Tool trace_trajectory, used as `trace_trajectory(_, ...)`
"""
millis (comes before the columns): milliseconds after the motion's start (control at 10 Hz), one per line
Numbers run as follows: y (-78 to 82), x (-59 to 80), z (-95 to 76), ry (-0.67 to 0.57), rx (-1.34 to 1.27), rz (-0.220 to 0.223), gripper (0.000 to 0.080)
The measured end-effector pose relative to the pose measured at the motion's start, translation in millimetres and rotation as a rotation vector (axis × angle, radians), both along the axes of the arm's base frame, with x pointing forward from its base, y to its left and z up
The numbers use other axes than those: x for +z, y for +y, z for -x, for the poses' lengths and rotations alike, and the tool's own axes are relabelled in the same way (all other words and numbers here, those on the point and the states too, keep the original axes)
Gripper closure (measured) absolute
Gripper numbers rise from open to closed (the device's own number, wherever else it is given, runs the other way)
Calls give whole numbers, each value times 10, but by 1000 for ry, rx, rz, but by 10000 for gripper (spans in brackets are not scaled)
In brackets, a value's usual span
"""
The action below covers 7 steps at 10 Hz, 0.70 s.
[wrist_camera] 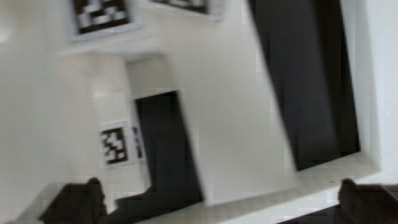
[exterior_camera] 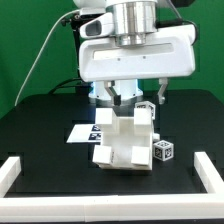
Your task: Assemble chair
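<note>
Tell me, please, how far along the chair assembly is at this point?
Done: several glossy white blocky plastic parts stand joined as one structure. In hand: nothing; the open two-finger gripper hovers just above it. Left: a small white tagged cube sits on the black table beside it, apparently unattached, so the chair looks unfinished.

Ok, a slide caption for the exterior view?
Open gripper poised above the partly assembled white chair on the black table, tagged cube beside it.
</note>
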<state>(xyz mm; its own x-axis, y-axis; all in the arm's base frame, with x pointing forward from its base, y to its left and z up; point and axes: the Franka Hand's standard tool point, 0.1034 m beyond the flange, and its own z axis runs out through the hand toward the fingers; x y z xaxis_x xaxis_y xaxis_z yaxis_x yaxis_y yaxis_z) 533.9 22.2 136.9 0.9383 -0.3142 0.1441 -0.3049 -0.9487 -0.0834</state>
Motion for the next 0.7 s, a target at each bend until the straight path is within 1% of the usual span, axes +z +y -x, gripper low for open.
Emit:
trace_trajectory(200, -131, -54, 11, -9, 88, 28, 150)
trace_trajectory(400, -148, -78, -27, -23, 90, 38, 150)
trace_trajectory(500, -147, -85, -85, -26, 92, 43, 150)
trace_trajectory(700, -148, -124, -318, -37, 99, 62, 150)
